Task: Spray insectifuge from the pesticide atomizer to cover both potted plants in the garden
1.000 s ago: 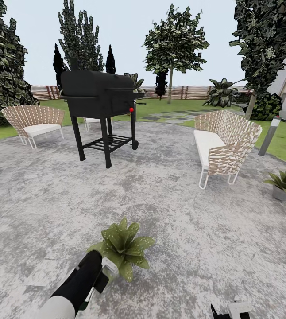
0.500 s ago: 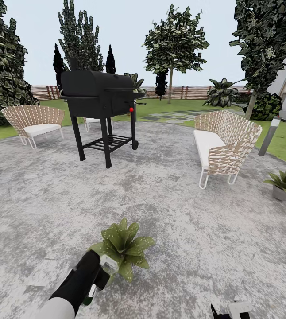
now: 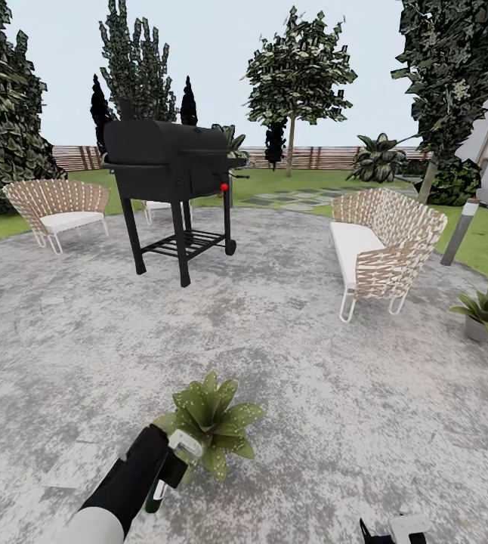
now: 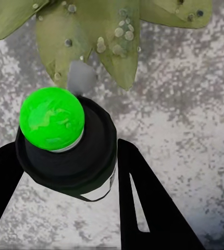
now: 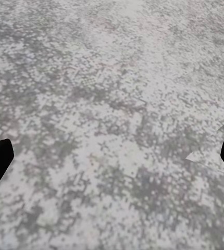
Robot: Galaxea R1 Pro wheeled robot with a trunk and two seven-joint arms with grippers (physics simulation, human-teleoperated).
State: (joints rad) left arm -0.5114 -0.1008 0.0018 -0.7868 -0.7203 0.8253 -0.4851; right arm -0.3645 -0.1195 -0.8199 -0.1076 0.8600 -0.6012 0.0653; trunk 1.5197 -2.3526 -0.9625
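While left arm works, big round patio (image 3: 289, 355) lies under everything. Black grill (image 3: 172, 174) and wicker chairs (image 3: 380, 245) stand far back, not in way. Near potted plant (image 3: 212, 421) sits just past left gripper (image 4: 70, 172); white drops dot its leaves, so spraying looks begun. Far potted plant (image 3: 487, 311) sits well apart at patio edge, looks left to do. Left gripper squeezes pesticide atomizer (image 4: 65, 148), nozzle toward leaves. Right gripper (image 5: 112, 161) wide apart, holds nothing, over bare stone.
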